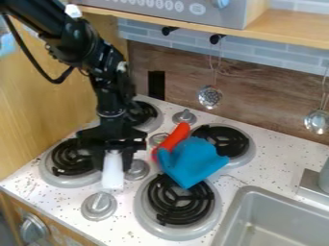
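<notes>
— How does the tool [114, 156] stand?
— It points down over the stove's left part, pinching a white object [112, 173] between its two sides.

— And the object itself?
— Upright, pale and narrow, its lower part below the grip. I can't tell whether it touches the tabletop [273, 168].

— What's closest around it?
— A black coil burner [70, 161] to the left in the view, a gray knob [137, 170] just to the right, and another knob [98, 206] nearer the camera.

— Anything colorful?
— Yes, right of the tool: a blue item [196, 161] with an orange-red piece [173, 138] against it. They lie between the front burner [180, 201] and the back-right burner [225, 140], the blue one partly over the front burner's edge.

— Farther out?
— A gray sink [235, 202] at the lower right, and a slotted ladle [210, 97] hanging by the wooden backboard [273, 103].
</notes>
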### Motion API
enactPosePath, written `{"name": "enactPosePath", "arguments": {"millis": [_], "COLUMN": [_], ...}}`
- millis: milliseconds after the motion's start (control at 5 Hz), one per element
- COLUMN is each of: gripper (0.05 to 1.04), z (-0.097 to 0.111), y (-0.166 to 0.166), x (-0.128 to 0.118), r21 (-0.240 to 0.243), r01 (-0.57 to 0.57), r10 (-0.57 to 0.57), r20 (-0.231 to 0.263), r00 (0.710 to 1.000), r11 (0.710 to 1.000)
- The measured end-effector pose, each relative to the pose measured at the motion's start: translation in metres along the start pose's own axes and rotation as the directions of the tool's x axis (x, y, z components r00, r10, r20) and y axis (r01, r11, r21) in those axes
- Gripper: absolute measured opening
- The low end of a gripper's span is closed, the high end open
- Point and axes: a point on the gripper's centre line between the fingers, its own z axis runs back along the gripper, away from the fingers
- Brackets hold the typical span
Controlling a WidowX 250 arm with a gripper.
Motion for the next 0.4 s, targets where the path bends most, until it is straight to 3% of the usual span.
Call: {"name": "enactPosePath", "arguments": {"millis": [200,400], "gripper": [0.653,0.721], "z": [-0.0071,-0.0072], "y": [-0.0011,-0.0004], "x": [-0.0005,0.0025], "r21": [0.01,0.014], "r01": [0.008,0.015], "r10": [-0.008,-0.015], "r20": [-0.003,0.02], "r00": [1.0,1.0], "r11": [1.0,1.0]}}
